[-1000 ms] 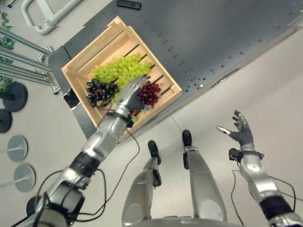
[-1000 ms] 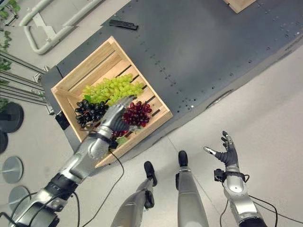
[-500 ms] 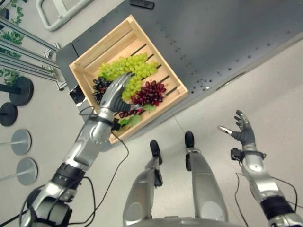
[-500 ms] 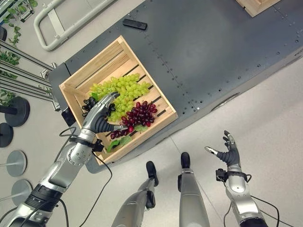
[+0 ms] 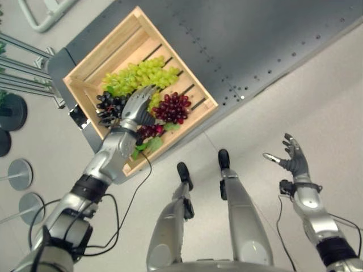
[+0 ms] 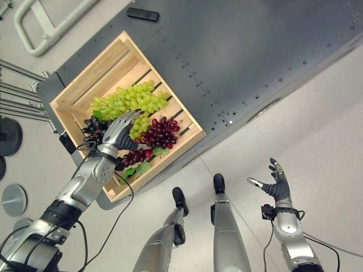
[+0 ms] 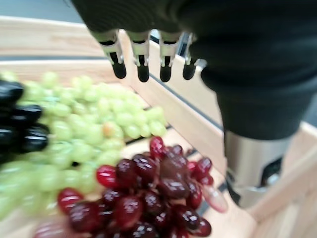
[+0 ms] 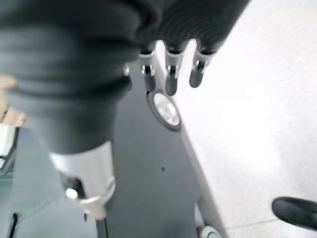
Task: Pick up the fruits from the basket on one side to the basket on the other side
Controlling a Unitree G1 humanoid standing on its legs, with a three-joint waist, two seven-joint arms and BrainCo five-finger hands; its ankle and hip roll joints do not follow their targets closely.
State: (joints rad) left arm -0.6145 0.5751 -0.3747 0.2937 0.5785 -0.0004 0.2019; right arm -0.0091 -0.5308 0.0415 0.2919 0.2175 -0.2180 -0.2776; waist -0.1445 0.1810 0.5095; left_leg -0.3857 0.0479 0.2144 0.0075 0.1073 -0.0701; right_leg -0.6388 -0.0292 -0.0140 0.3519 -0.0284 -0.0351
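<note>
A wooden crate (image 5: 91, 59) stands on the dark grey table (image 5: 249, 39), holding green grapes (image 5: 139, 73), black grapes (image 5: 109, 106) and red grapes (image 5: 171, 106). My left hand (image 5: 134, 109) hovers open just over the fruit, between the black and red bunches, fingers straight. In the left wrist view the red grapes (image 7: 148, 193) and green grapes (image 7: 84, 124) lie under the fingertips (image 7: 142, 72), nothing held. My right hand (image 5: 290, 160) hangs open over the floor at the right, away from the table.
A small black device (image 6: 143, 13) lies on the table beyond the crate. Metal stands and round bases (image 5: 11, 110) sit on the floor left of the table. A white tubular frame (image 6: 39, 28) lies at the far left.
The camera has shifted. My left hand has dropped closer to the grapes and moved slightly left toward the black grapes. The right hand has stayed in place.
</note>
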